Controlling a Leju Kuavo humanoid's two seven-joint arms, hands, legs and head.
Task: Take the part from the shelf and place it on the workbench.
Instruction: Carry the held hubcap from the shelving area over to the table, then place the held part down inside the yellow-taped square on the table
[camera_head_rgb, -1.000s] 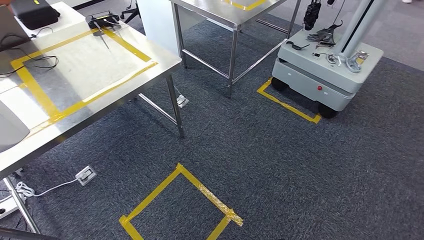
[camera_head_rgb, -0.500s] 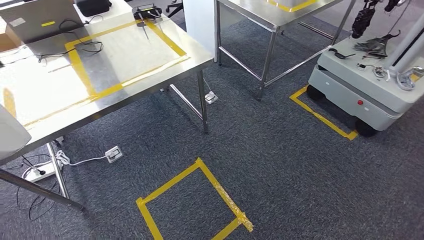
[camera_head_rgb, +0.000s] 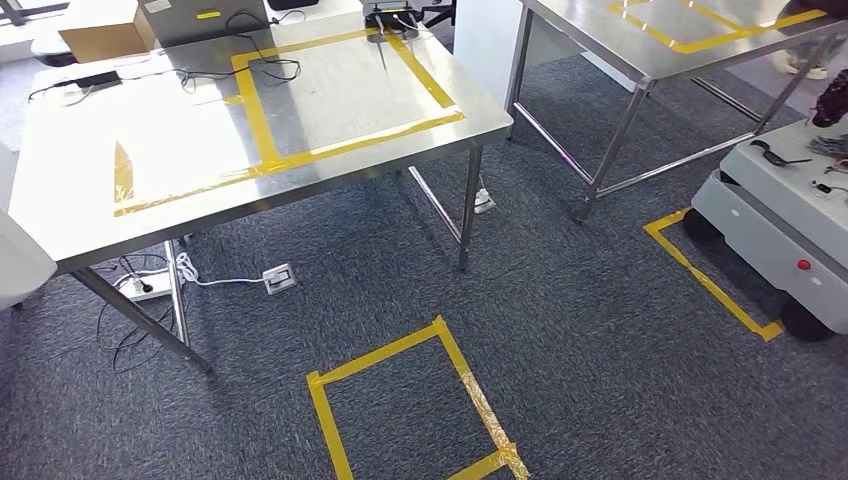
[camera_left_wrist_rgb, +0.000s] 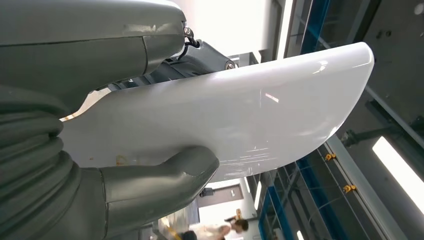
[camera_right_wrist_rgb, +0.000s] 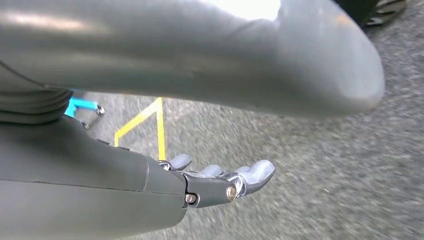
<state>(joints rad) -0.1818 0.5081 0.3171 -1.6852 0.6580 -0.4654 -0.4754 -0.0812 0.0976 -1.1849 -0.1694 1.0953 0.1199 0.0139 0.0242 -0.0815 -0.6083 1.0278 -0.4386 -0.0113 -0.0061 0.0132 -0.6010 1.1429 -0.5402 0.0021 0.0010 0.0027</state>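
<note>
We are holding the part (camera_left_wrist_rgb: 235, 120) in our left hand (camera_left_wrist_rgb: 125, 165): a smooth, glossy white curved shell, clamped between the thick grey thumb (camera_left_wrist_rgb: 165, 177) on one face and the darker fingers (camera_left_wrist_rgb: 200, 57) on the other. In the head view a pale rounded edge is showing at 9 o'clock, low on the left side, which we are judging to be the same part carried beside the body, though it is cut off by the frame.

The part is looking rigid and thin-walled, probably moulded plastic, so we are judging it light for its bulk. Its polished skin is looking slippery, and the long free end is reaching well beyond the grip, so it may be inclined to swing or slide. Holding near the narrower neck, where the hand is sitting, seems sensible; squeezing harder could mark or crack the shell.

Our right hand (camera_right_wrist_rgb: 220, 180) is hanging over grey carpet with its fingers loosely apart and nothing in them.

The steel bench (camera_head_rgb: 80, 215), marked with a yellow tape rectangle (camera_head_rgb: 255, 125), is lying at 11 o'clock. A second steel bench (camera_head_rgb: 600, 45) is at 1 o'clock and a grey wheeled cart (camera_head_rgb: 770, 215) at 3 o'clock, partly cut off. A yellow tape square (camera_head_rgb: 325, 415) is marking the carpet at 6 o'clock.

Much is hidden: we cannot tell the part's full outline, its far face or how securely the fingers are wrapping it, and the small objects on the cart are too unclear to name.
</note>
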